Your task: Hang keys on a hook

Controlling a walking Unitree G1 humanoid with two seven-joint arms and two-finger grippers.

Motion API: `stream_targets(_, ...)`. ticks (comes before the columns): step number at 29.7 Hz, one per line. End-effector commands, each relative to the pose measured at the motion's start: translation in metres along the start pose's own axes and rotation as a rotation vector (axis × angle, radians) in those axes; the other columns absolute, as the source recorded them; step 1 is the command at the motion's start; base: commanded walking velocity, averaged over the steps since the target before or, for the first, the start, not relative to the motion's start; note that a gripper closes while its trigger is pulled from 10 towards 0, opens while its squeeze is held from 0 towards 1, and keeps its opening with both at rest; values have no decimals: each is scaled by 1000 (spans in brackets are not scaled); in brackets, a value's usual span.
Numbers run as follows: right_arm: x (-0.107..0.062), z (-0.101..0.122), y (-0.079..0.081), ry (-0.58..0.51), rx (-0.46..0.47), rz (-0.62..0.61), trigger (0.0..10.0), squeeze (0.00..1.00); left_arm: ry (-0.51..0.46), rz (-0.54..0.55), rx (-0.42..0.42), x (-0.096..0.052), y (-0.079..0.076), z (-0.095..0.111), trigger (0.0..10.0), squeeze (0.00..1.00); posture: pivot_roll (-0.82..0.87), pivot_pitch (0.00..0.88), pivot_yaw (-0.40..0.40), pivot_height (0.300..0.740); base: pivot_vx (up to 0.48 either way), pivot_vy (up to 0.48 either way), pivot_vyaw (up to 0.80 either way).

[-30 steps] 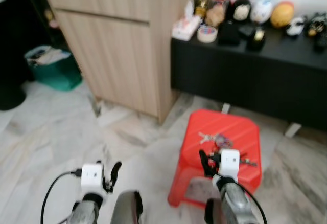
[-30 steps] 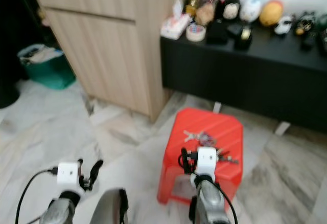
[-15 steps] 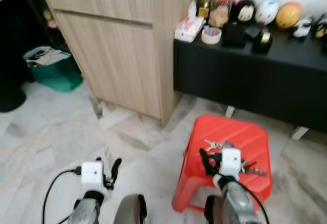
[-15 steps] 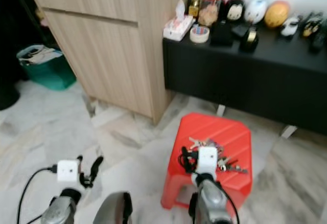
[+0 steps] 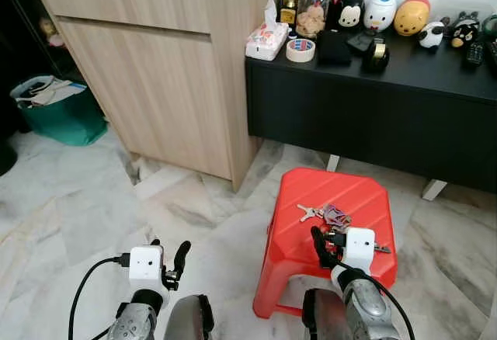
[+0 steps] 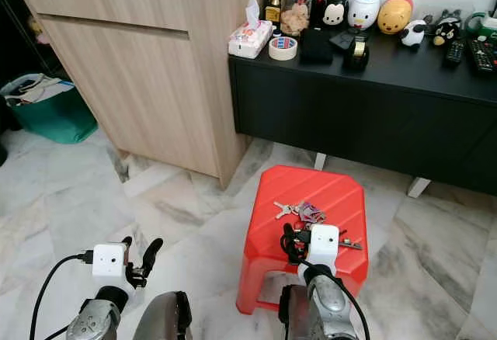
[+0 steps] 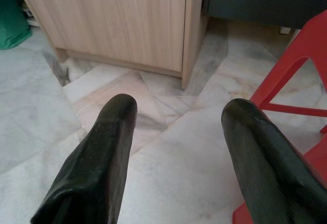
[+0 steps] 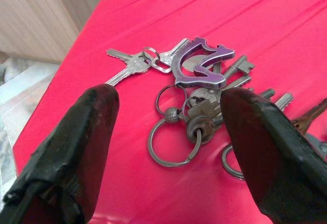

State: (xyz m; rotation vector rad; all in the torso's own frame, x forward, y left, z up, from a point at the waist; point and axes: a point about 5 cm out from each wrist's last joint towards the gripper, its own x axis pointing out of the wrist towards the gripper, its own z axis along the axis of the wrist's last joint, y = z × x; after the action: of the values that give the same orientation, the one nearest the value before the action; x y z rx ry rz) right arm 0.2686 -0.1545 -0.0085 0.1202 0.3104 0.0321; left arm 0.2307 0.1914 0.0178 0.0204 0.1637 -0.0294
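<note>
A bunch of keys (image 5: 326, 215) with a purple tag and several rings lies on top of a red plastic stool (image 5: 307, 239). Close up in the right wrist view, the keys (image 8: 196, 86) spread out on the red seat. My right gripper (image 8: 171, 132) is open just above the stool's near side, its fingers (image 8: 92, 127) straddling the keys without touching them; it also shows in the head view as the right gripper (image 5: 330, 245). My left gripper (image 7: 179, 132) hangs open low over the marble floor, left of the stool.
A light wood cabinet (image 5: 171, 84) stands at the back left, with a low black sideboard (image 5: 373, 115) beside it carrying figurines, a tissue box and tape. A green bin (image 5: 54, 111) sits at far left. Marble floor (image 5: 93, 200) lies open to the left.
The camera has shifted and sharpened, so the stool and furniture sit differently in frame. My right gripper stays over the stool near the keys; the left arm has not moved.
</note>
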Motion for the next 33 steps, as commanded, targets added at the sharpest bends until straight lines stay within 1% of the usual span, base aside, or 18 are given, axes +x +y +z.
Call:
stream_targets(1, 0, -1, 0, 10, 10, -4, 10000, 0, 13, 0, 5, -2, 1, -2, 10000, 0, 49, 101, 26, 582, 277, 0, 0)
stream_targets(10, 0, -1, 0, 9, 13, -4, 10000, 0, 4, 0, 3, -2, 1, -1, 10000, 0, 49, 101, 26, 582, 278, 0, 0)
stream_targets(15, 0, -2, 1, 15, 13, 5, 10000, 0, -5, 0, 1, -2, 2, 0, 10000, 0, 49, 101, 26, 582, 0, 0, 0)
stream_targets(21, 0, -6, 1, 54, -2, 12, 10000, 0, -4, -2, 1, -2, 2, -1, 10000, 0, 46, 92, 27, 582, 0, 0, 0)
stream_targets(22, -1, -10, 1, 88, -18, 1, 10000, 0, -3, -3, 0, -2, 2, -1, 10000, 0, 45, 95, 27, 582, 0, 0, 0)
stream_targets(25, -1, -13, 1, 121, -26, 4, 10000, 0, -3, -4, 0, -2, 1, -1, 10000, 0, 48, 96, 26, 582, 0, 0, 0)
stream_targets(28, 0, -13, 2, 119, -18, 11, 10000, 0, -2, -3, -2, -2, 1, -1, 10000, 0, 48, 100, 26, 582, 0, 0, 0)
stream_targets(30, 2, -10, 3, 111, 13, 1, 10000, 0, 1, 0, -2, -3, 2, -1, 10000, 0, 48, 103, 25, 582, 0, 0, 0)
stream_targets(31, 2, -9, 3, 107, 24, -1, 10000, 1000, 1, 0, -2, -4, 2, -2, 10000, 0, 48, 103, 25, 582, 0, 0, 0)
stream_targets(33, 3, -8, 3, 103, 25, -3, 10000, 1000, 3, 1, -2, -4, 2, -2, 10000, 0, 48, 105, 25, 582, 0, 0, 0)
